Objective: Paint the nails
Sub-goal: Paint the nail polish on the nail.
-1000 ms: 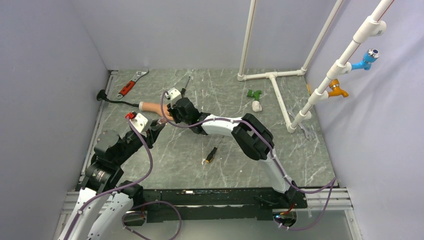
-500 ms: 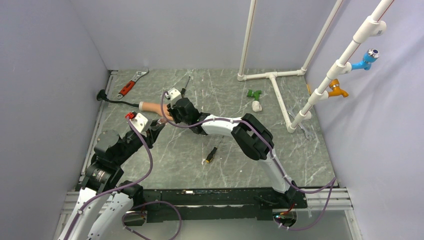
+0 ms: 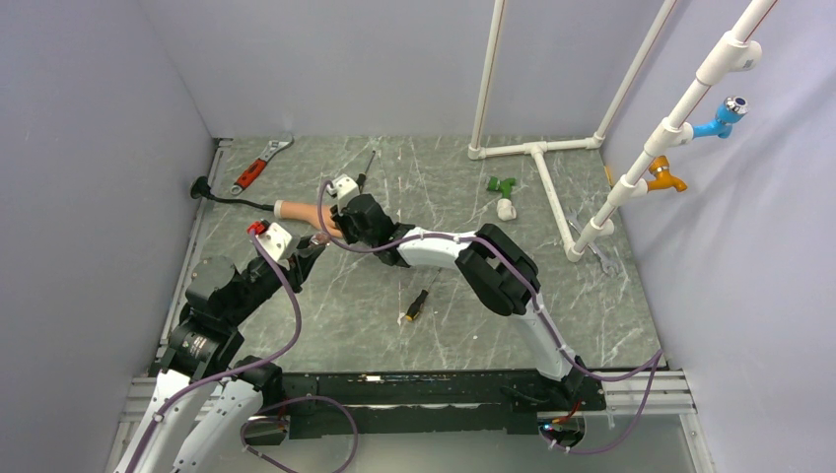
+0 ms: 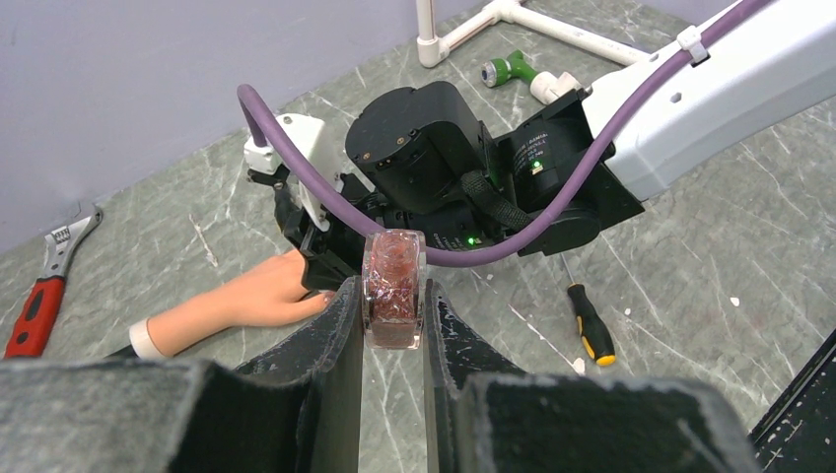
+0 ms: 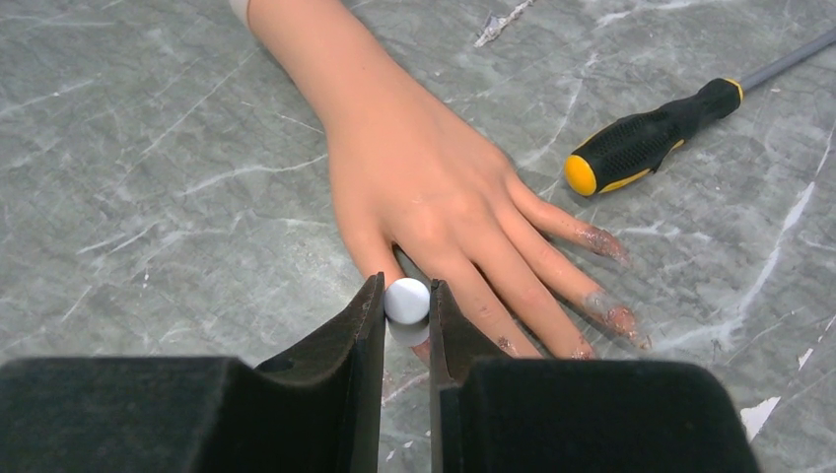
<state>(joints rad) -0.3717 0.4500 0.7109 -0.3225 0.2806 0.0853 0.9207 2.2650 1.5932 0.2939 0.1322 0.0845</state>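
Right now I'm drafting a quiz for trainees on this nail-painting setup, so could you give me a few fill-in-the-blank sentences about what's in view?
1. The right gripper is shut on a small ____ round-topped applicator.
2. The mannequin hand lies palm ____ on the marble-look table.
3. The screwdriver beside it has a black and ____ handle.
4. The left gripper is shut on a clear polish ____.
Missing words: white; down; yellow; bottle.

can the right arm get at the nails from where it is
Likely yes: the right pincer, shut on a white cap, hovers over the rubber hand, and the nails lie exposed. The screwdriver lies clear to one side.
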